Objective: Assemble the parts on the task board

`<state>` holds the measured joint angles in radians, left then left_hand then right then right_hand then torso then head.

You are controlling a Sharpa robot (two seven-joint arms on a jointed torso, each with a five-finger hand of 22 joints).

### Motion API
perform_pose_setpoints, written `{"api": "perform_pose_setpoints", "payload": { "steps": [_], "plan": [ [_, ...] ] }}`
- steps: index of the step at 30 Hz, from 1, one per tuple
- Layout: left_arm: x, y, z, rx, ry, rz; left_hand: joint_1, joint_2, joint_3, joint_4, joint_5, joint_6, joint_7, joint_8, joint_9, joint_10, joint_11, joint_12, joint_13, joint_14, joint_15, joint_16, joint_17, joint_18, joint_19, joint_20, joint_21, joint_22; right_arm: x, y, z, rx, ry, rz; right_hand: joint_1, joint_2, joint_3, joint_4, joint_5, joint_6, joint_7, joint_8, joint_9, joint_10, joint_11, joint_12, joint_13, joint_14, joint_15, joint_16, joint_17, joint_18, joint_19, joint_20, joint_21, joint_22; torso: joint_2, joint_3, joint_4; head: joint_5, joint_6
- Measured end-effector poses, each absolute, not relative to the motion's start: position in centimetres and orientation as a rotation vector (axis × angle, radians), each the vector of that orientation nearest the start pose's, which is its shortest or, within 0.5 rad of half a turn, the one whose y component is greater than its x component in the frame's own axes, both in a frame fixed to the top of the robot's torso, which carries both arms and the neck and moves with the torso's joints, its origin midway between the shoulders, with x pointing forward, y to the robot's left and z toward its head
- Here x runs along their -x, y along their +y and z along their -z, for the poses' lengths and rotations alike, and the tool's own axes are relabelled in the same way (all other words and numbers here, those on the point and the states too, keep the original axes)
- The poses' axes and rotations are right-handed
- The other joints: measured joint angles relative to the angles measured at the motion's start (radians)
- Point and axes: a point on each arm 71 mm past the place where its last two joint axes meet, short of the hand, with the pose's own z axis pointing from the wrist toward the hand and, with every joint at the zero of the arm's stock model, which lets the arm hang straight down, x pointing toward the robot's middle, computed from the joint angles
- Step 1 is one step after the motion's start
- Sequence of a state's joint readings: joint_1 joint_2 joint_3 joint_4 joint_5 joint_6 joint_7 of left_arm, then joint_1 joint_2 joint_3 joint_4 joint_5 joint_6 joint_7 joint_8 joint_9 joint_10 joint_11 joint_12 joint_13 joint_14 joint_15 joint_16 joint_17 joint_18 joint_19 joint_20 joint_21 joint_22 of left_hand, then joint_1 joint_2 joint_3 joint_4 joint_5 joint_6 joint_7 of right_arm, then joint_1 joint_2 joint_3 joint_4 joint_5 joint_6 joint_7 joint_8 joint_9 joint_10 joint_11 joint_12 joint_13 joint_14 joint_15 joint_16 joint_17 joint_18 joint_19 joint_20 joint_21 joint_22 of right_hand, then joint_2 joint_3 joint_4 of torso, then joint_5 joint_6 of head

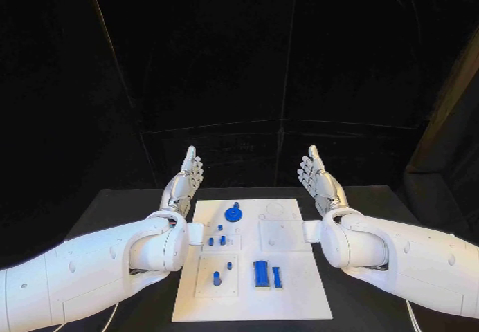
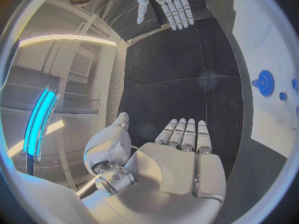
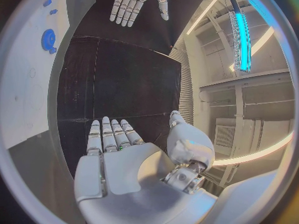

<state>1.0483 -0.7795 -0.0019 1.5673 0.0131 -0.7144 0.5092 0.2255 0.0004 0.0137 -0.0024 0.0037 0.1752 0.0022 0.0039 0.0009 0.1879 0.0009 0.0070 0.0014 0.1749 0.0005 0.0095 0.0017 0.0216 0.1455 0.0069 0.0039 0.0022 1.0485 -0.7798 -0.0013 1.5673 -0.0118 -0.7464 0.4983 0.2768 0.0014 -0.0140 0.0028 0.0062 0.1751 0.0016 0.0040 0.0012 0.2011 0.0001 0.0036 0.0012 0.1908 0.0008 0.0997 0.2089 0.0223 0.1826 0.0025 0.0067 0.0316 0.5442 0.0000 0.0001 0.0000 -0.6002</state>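
Note:
The white task board [image 1: 295,290] lies in the middle of the black table. On it are a blue gear [image 1: 234,213], small blue pegs [image 1: 221,241], a blue peg [image 1: 217,279] on a square plate, and two upright blue blocks [image 1: 261,272]. My left hand [image 1: 185,176] is raised flat beside the board's far left corner, fingers straight, holding nothing. My right hand [image 1: 318,176] mirrors it at the far right corner, also flat and holding nothing. The left wrist view shows my left palm [image 2: 171,164], the right hand [image 2: 165,2] and the gear [image 2: 265,82]. The right wrist view shows my right palm [image 3: 121,167], the left hand [image 3: 134,0] and the gear [image 3: 48,39].
The black table [image 1: 120,207] extends on both sides of the board, with black curtain walls behind. My forearms reach in from the sides, raised, to the board's left and right edges near its far half.

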Motion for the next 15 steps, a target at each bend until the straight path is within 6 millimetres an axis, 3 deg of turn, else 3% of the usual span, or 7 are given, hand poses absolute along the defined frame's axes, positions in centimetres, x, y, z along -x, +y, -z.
{"api": "perform_pose_setpoints", "payload": {
  "steps": [7, 8, 9, 12, 14, 15],
  "plan": [
    [-46.15, 19.17, 22.71, 1.231, 1.237, 1.243, -0.058, 0.000, -0.007, 0.002, 0.000, -0.043, -0.001, 0.000, 0.000, -0.048, -0.001, 0.000, 0.000, -0.043, 0.000, -0.002, -0.001, -0.001, -0.034, -0.005, 0.000, -0.001, -46.17, -19.22, 22.66, -1.218, 1.238, -1.230, -0.069, -0.001, 0.005, -0.001, 0.000, -0.043, -0.001, 0.000, 0.000, -0.050, 0.000, 0.000, 0.000, -0.047, -0.002, -0.062, -0.053, -0.004, -0.044, -0.003, 0.000, -0.022, 0.000, 0.0000, -0.0002, 0.000, 0.000],
    [-46.15, 19.18, 22.71, 1.231, 1.237, 1.241, -0.063, 0.000, -0.008, 0.002, 0.000, -0.048, -0.001, 0.000, 0.000, -0.052, -0.001, 0.000, 0.000, -0.045, 0.000, -0.002, -0.001, -0.009, -0.035, -0.005, 0.000, -0.001, -46.17, -19.23, 22.66, -1.218, 1.237, -1.230, -0.077, -0.001, 0.006, -0.001, 0.000, -0.046, 0.000, 0.000, 0.000, -0.056, 0.001, 0.000, 0.000, -0.052, -0.001, -0.068, -0.059, -0.016, -0.050, 0.000, 0.000, -0.023, 0.000, 0.0000, -0.0002, 0.000, 0.000],
    [-46.15, 19.20, 22.71, 1.231, 1.236, 1.239, -0.068, -0.001, -0.008, 0.002, 0.000, -0.052, -0.003, 0.000, 0.000, -0.058, -0.001, 0.000, 0.000, -0.053, 0.000, -0.002, -0.001, -0.015, -0.040, -0.006, 0.000, -0.001, -46.17, -19.23, 22.66, -1.218, 1.236, -1.229, -0.086, -0.001, 0.008, -0.003, 0.000, -0.051, -0.002, 0.000, 0.000, -0.061, 0.000, 0.000, 0.000, -0.056, 0.000, -0.072, -0.065, -0.016, -0.055, -0.002, 0.000, -0.025, 0.000, 0.0000, -0.0002, 0.000, 0.000],
    [-46.14, 19.22, 22.71, 1.231, 1.234, 1.234, -0.134, 0.000, -0.008, 0.002, 0.000, -0.148, -0.002, 0.000, 0.000, -0.147, -0.001, 0.000, 0.000, -0.148, -0.001, -0.007, -0.001, -0.015, -0.129, -0.007, 0.000, -0.001, -46.16, -19.24, 22.66, -1.220, 1.235, -1.228, -0.107, -0.001, 0.008, -0.003, 0.000, -0.063, 0.000, 0.000, 0.000, -0.076, 0.001, 0.000, 0.000, -0.071, 0.001, -0.080, -0.082, -0.016, -0.068, -0.001, 0.000, -0.027, 0.000, 0.0000, -0.0002, 0.000, 0.000],
    [-46.14, 19.24, 22.71, 1.231, 1.233, 1.231, -0.216, -0.001, -0.008, 0.002, 0.000, -0.170, -0.002, 0.000, 0.000, -0.181, -0.002, 0.000, 0.000, -0.171, 0.000, -0.007, -0.001, -0.016, -0.141, -0.008, 0.000, -0.001, -46.16, -19.25, 22.67, -1.221, 1.235, -1.227, -0.142, -0.002, 0.008, -0.003, 0.000, -0.088, -0.002, 0.000, 0.000, -0.105, -0.001, 0.000, 0.000, -0.097, -0.001, -0.093, -0.110, -0.015, -0.093, -0.003, 0.000, -0.029, 0.000, 0.0000, -0.0002, 0.000, 0.000],
    [-46.14, 19.25, 22.71, 1.231, 1.232, 1.229, -0.218, 0.000, -0.008, 0.002, 0.000, -0.170, -0.002, 0.000, 0.000, -0.183, -0.001, 0.000, 0.000, -0.171, 0.000, -0.007, -0.001, -0.016, -0.141, -0.008, 0.000, -0.001, -46.16, -19.24, 22.66, -1.221, 1.234, -1.227, -0.166, -0.002, 0.008, -0.003, 0.000, -0.134, -0.001, 0.000, 0.000, -0.133, -0.001, 0.000, 0.000, -0.146, -0.001, -0.096, -0.139, -0.016, -0.141, -0.003, 0.000, -0.030, 0.000, 0.0000, -0.0002, 0.000, 0.000]
  ]
}}
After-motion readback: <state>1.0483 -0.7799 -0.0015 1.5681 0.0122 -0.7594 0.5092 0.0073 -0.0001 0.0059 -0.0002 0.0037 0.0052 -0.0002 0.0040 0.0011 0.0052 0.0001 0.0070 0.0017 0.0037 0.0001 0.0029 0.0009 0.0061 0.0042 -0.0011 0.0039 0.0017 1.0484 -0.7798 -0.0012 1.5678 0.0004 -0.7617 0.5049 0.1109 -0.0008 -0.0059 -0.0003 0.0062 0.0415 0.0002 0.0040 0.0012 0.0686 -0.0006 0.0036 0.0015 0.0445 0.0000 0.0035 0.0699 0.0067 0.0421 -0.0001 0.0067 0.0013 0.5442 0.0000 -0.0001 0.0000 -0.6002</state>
